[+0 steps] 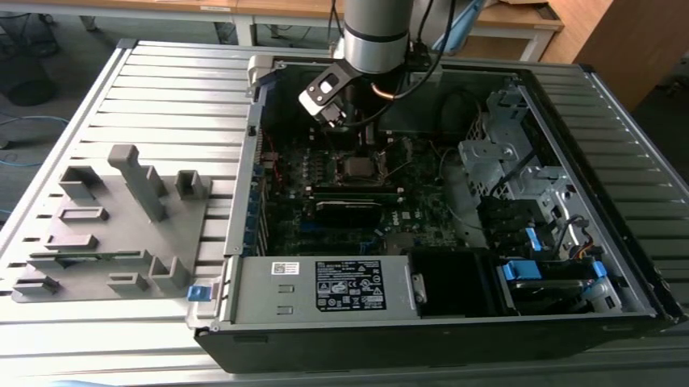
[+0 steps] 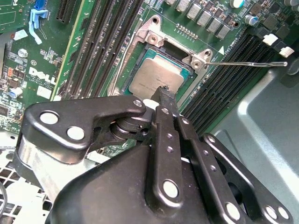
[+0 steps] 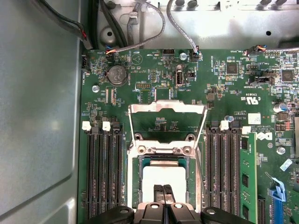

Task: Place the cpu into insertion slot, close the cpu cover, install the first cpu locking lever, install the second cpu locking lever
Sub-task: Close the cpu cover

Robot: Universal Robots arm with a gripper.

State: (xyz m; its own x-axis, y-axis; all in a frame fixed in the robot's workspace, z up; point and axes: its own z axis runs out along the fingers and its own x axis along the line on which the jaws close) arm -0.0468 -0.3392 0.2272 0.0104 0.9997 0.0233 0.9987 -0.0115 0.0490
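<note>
The cpu (image 3: 163, 176), a flat silver-grey square, lies in the insertion slot (image 3: 139, 161) on the green motherboard; it also shows in the second wrist view as cpu (image 2: 156, 74). My gripper (image 3: 163, 190) is shut, and its two black fingertips (image 2: 164, 95) are pressed together at the chip's near edge. I cannot tell whether they touch the chip's top. The cpu cover (image 3: 167, 107), a thin silvery frame with a window, stands flipped open beyond the slot. A thin wire lever (image 2: 247, 64) sticks out sideways, unlatched. In the exterior view my gripper (image 1: 361, 137) hangs over the slot (image 1: 357, 168) inside the open case.
Long black memory slots (image 3: 103, 172) flank the socket on both sides (image 3: 224, 168). Cables (image 3: 154, 28) run along the case wall beyond the board. A grey fixture tray (image 1: 108, 218) lies at the exterior view's left, the power supply (image 1: 323, 286) in front, drive cages (image 1: 517, 161) at the right.
</note>
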